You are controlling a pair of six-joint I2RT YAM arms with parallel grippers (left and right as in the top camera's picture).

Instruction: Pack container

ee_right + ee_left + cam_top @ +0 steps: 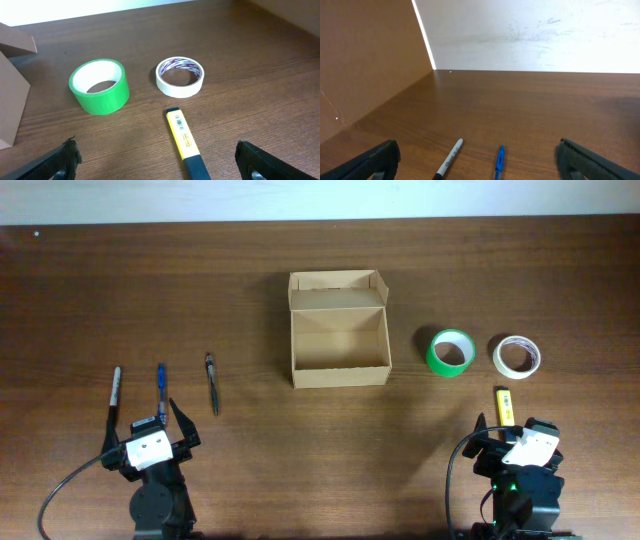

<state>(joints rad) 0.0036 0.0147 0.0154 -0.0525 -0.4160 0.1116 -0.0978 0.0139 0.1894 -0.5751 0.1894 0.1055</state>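
Observation:
The container (pixel 339 370) is a tan cardboard box, open and empty, with its lid flap folded back, at the table's middle; its edge shows in the right wrist view (pixel 12 95). A green tape roll (pixel 450 352) (pixel 99 92), a white tape roll (pixel 517 356) (pixel 180 76) and a yellow marker with a dark cap (pixel 504 404) (pixel 183 141) lie right of it. A white marker (pixel 115 385) (pixel 449 160), a blue pen (pixel 160 385) (pixel 499 162) and a dark pen (pixel 212 382) lie left of it. My left gripper (pixel 146 423) (pixel 477 162) is open over the marker and blue pen. My right gripper (pixel 505 432) (pixel 157 162) is open over the yellow marker.
The wooden table (pixel 320 470) meets a pale wall (pixel 535 35) at the back. A brown side panel (pixel 365 65) stands at the left in the left wrist view.

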